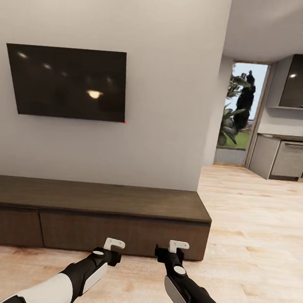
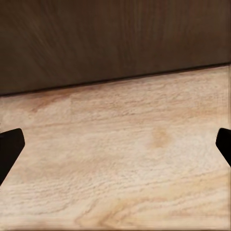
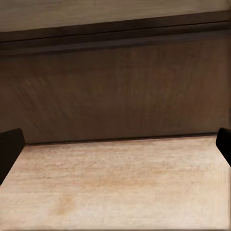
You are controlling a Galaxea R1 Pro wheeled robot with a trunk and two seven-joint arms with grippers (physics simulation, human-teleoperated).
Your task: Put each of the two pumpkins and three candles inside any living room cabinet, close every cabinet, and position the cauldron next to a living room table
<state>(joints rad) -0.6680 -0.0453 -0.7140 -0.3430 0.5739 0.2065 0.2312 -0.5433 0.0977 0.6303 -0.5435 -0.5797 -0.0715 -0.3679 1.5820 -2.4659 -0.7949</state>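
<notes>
The long, low dark-brown wood cabinet [image 1: 96, 211] stands against the pale grey wall [image 1: 169, 102], across the head view from 8 o'clock to about 5 o'clock of the centre. Its flat drawer fronts are all shut. Above it, at 10 o'clock, a black flat television [image 1: 68, 82] hangs on the wall.

Both arms reach forward and low, over the light wood floor [image 1: 253, 250], toward the cabinet front. The left claw [image 1: 113, 251] is at 6 o'clock, slightly to the left, and the right claw [image 1: 171, 253] just right of it; they are near each other but apart. In each wrist view the two black fingers [image 2: 9, 147] [image 3: 10, 147] stand at opposite edges, so both claws are wide and hold nothing. At 2 o'clock a grey kitchen unit [image 1: 287, 157] and a glass door [image 1: 241, 113] are visible.
</notes>
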